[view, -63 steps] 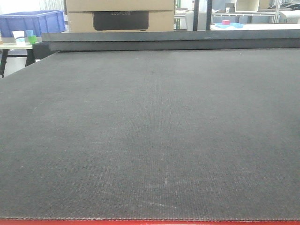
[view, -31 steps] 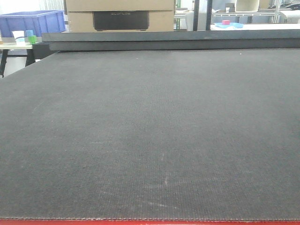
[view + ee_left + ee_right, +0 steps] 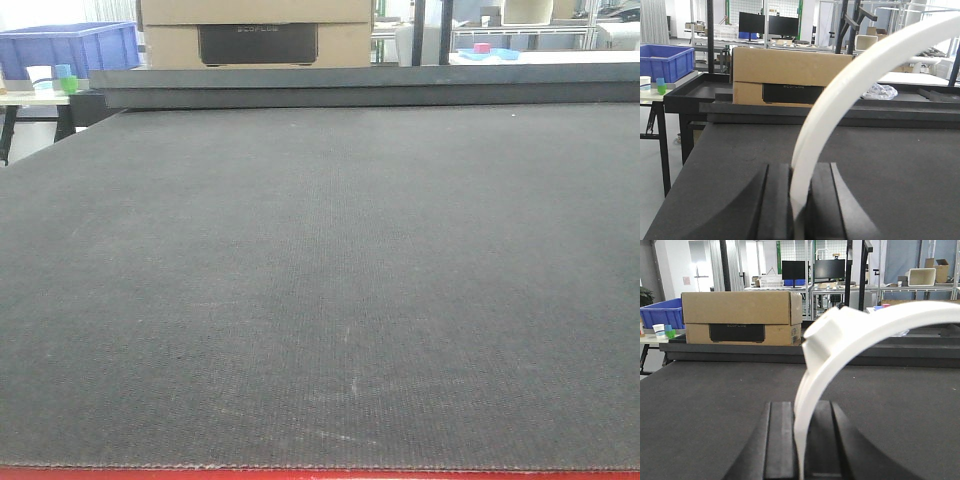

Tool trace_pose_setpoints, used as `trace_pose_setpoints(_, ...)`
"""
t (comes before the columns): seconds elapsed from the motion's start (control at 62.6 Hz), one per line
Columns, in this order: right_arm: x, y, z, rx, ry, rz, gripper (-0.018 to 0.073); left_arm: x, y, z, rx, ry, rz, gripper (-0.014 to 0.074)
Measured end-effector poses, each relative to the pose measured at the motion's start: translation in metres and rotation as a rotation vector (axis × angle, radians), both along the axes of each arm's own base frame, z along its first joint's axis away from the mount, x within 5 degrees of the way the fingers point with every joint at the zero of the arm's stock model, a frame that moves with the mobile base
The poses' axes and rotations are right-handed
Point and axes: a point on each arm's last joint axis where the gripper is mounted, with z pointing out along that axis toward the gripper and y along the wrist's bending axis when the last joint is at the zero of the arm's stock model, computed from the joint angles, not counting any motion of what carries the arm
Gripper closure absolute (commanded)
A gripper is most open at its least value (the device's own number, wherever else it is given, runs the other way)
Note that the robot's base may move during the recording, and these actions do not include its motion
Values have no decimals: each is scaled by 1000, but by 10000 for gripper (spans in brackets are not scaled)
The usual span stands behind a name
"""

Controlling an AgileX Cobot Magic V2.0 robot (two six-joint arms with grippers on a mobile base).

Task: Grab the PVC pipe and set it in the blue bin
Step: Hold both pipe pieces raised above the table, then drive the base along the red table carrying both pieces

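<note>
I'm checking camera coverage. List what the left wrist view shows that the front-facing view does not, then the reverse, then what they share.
Only the left wrist view: the left end effector, shut on a white curved piece that arcs up to the right, with black monitors far behind.
Only the front-facing view: the table's red near edge and a pink object on a blue plate.
Both: the dark mat, the cardboard box, the blue bin and a green cup.
</note>
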Motion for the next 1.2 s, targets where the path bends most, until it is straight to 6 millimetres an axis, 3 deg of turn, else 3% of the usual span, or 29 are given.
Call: trace_pose_setpoints(1.199, 0, 0, 0, 0, 2, 1, 722, 0, 0, 0, 0, 0, 0, 707)
